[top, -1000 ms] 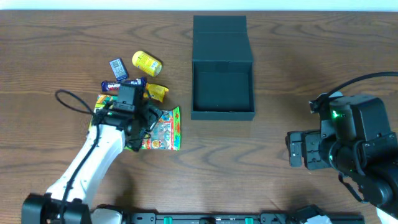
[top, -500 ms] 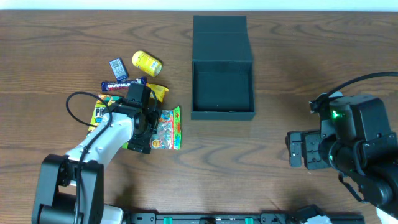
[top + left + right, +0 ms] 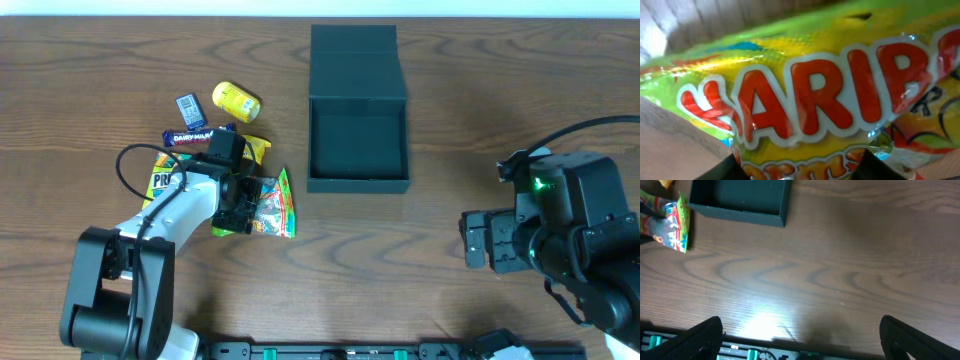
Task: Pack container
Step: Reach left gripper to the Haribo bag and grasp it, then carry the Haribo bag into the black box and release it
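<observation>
Right now | left gripper [image 3: 234, 212]: fingers clamped on the Haribo bag [image 3: 273, 206], which bunches up between them, beside the other snack packets [image 3: 200, 135] | right gripper [image 3: 802, 347]: fingers spread wide, released, over the table [image 3: 450, 120] | container [image 3: 358, 184]: lid flap open, on the table, right of the bag, apart from it

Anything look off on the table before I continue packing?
Nothing spilled or damaged. Only oddity: the Haribo bag is crumpled and tipped on edge, pinched in the left tool rather than flat. The container sits open, empty.
</observation>
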`<state>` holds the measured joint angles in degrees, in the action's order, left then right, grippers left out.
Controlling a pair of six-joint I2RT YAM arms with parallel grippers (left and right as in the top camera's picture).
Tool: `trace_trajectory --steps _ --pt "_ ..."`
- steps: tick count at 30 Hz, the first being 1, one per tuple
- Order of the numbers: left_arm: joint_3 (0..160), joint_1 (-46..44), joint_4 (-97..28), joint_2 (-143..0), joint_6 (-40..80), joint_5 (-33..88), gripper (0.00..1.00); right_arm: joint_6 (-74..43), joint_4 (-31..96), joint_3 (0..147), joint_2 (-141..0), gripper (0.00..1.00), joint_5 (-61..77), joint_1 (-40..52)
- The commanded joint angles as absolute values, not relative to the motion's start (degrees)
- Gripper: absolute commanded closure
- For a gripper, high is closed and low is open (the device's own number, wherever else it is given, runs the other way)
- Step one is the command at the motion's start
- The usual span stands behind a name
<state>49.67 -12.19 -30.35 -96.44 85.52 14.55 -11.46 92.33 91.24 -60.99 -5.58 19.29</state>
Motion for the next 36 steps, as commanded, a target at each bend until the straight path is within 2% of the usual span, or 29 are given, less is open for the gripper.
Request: trace_trajectory --steps 1,5,9,15,23,28,36 --pt "48.9 -12.4 -31.5 -99.0 85.3 14.3 0.6 -10.6 92.4 91.7 -60.9 0.01 -5.6 18.8" --pt "48.9 -12.4 -32.4 -99.0 83.8 14.2 0.74 -10.6 92.4 91.7 -60.9 0.01 -5.6 18.8" --pt "49.0 -12.4 -34.9 -99.0 81.8 14.7 0.94 -10.6 92.4 91.7 -60.9 0.01 -5.6 18.8" --pt "52.2 -12.4 -42.3 -98.1 77.9 14.1 0.94 -10.6 92.4 91.7 -60.9 0.01 -5.5 18.8" --pt "63.5 -14.0 -52.8 -94.1 68.4 3.9 0.94 -10.6 92.4 91.7 -60.9 0.01 -5.6 18.8" --pt "67.4 -17.6 -52.8 -89.4 61.2 -1.9 0.95 -10.6 92.4 91.7 -60.9 0.01 -5.5 18.8" --pt "69.3 -25.1 -39.3 -85.9 34.4 -2.0 0.94 -10.6 92.4 91.7 -60.9 0.01 -5.5 18.8"
